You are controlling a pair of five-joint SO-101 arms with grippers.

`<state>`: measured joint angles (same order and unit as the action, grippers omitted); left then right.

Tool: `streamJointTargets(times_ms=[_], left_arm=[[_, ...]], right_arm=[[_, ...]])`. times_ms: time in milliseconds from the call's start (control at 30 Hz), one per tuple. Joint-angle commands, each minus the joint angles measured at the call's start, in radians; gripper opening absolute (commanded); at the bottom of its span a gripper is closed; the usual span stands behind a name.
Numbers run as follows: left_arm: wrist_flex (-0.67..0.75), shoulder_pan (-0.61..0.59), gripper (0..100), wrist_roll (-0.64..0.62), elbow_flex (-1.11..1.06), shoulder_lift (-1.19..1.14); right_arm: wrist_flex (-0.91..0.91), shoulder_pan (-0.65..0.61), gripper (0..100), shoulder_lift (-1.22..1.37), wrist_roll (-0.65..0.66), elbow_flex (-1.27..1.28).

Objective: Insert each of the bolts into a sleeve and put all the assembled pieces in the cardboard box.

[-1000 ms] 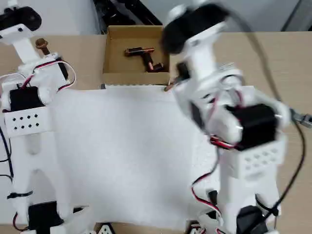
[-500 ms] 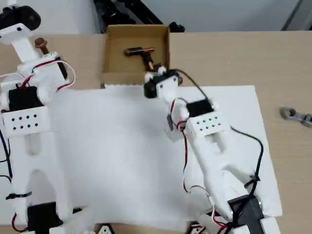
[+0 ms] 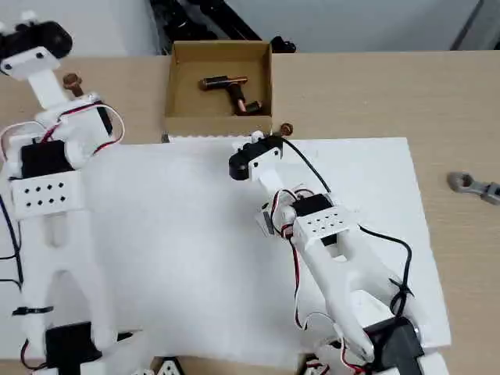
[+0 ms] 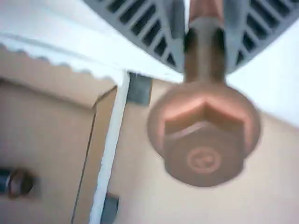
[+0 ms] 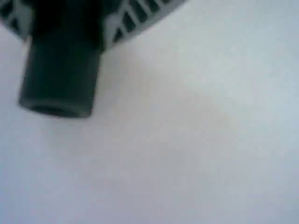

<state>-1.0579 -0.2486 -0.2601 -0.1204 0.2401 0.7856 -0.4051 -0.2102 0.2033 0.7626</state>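
- The bolt [image 4: 204, 135] is pinched by its shank in the left gripper [image 4: 204, 21]. Its copper hex head sticks out past the ribbed jaws, which press on the shank from both sides.
- In the high view this bolt [image 3: 73, 80] is held over bare table [image 3: 351, 94], off the foam sheet [image 3: 180, 234] and well to the left of the box [image 3: 219, 125].
- The sleeve [image 5: 58, 74], a dark tube, is clamped in the right gripper [image 3: 273, 141]. Its open end juts out of the jaws above the foam sheet; whether it touches the sheet cannot be told.
- Bolt and sleeve are well apart, each in its own gripper, with the box between the two gripper tips.
- The right gripper is at the far edge of the foam sheet, just beside the near right corner of the box and outside it.
- A small copper-coloured piece [image 3: 286, 128] shows right at that gripper's tip, beside the box corner. What it is and whether it is held cannot be told.
- The box sits open at the far side of the table, touching the far edge of the foam sheet.
- Assembled pieces [image 3: 224, 82] lie on the box floor. One lies across the middle, and another is angled toward the near right corner.
- The foam sheet covers the middle of the table in front of both arms.
- A wrench [image 3: 471, 185] lies on bare table to the right, well apart from the foam sheet and both grippers.
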Motion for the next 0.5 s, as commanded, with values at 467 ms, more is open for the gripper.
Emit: streamJointTargets(times_ms=[467], left_arm=[[0.021, -0.060, 1, 0.000, 0.002, 0.017]], right_arm=[[0.380, 0.030, 15.4, 0.008, -0.017, -0.284]])
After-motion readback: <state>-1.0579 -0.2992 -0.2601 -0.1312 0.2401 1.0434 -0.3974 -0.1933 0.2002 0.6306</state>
